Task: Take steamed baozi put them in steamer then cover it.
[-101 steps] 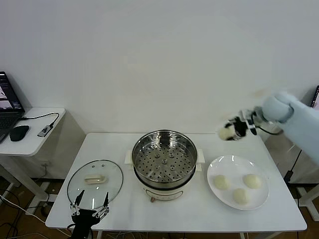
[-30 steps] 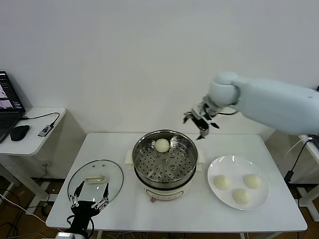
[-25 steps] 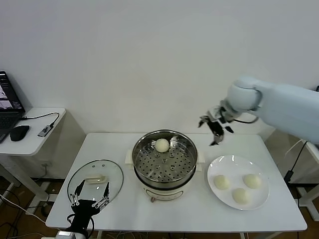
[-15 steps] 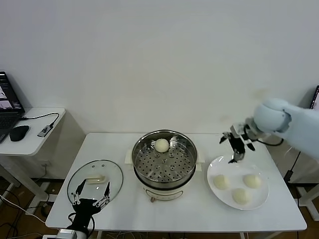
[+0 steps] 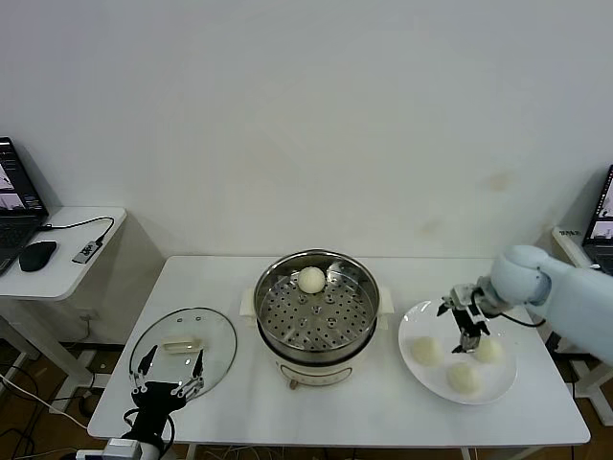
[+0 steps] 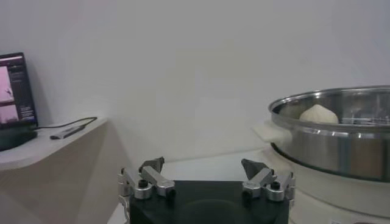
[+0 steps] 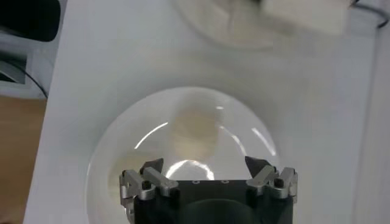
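R gripper (image 5: 466, 320) hangs over the white plate (image 5: 421, 321), jaws spread wide, nothing in them. 3 baozi (image 5: 424, 351) sit there; 1 lies in the steamer (image 5: 316, 305). Best approach: centre on one bun, drop straight, squeeze softly (they look squashy). L gripper (image 5: 168, 375) idles, splayed and empty, at the bench (image 5: 383, 407) edge by the cover (image 5: 182, 349).

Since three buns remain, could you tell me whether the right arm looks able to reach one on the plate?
Probably yes: the right end effector hangs open directly over the plate, with nothing between it and the baozi below.
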Robot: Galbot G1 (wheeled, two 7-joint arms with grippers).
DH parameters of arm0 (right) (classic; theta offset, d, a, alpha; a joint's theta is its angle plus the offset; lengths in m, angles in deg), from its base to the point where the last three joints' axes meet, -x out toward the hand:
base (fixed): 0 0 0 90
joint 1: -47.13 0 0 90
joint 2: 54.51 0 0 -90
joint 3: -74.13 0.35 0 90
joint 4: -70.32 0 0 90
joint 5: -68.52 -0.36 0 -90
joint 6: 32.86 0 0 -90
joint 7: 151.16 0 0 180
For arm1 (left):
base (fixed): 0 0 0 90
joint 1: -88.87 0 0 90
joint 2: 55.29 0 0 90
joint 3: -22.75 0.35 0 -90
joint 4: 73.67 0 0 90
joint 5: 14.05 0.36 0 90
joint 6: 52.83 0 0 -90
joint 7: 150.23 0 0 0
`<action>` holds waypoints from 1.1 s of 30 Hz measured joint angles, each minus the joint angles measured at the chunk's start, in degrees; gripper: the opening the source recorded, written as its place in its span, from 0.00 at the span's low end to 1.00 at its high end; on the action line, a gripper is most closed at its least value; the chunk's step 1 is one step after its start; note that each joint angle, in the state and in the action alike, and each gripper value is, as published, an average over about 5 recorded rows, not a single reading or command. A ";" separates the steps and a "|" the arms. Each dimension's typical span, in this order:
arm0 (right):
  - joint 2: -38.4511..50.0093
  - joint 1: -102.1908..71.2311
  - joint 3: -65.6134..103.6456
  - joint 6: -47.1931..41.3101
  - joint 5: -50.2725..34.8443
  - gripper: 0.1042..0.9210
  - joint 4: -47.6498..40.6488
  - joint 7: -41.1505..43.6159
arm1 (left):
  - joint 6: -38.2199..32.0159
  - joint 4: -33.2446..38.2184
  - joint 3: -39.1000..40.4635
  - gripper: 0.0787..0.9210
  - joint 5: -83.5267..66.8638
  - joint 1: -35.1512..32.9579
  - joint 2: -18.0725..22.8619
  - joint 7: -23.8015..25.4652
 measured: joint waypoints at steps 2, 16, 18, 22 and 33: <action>-0.77 -1.36 0.68 0.11 0.55 0.88 -0.84 -0.14 | 0.00 -0.21 -0.08 0.88 0.07 -0.06 0.10 0.00; -7.07 -6.73 4.11 0.26 3.54 0.88 -6.69 -1.54 | -0.27 -0.97 -0.54 0.88 0.27 -0.18 0.49 0.01; -7.71 -7.18 4.34 0.14 3.83 0.87 -7.20 -1.60 | -0.31 -1.08 -0.56 0.88 0.27 -0.16 0.52 0.01; -8.73 -7.74 4.74 -0.16 4.21 0.81 -8.03 -1.68 | -0.36 -1.21 -0.56 0.88 0.26 -0.11 0.58 0.00; -9.12 -7.74 5.62 -0.73 4.83 0.55 -8.25 -1.47 | -0.42 -1.53 -0.45 0.88 0.23 0.21 0.66 -0.03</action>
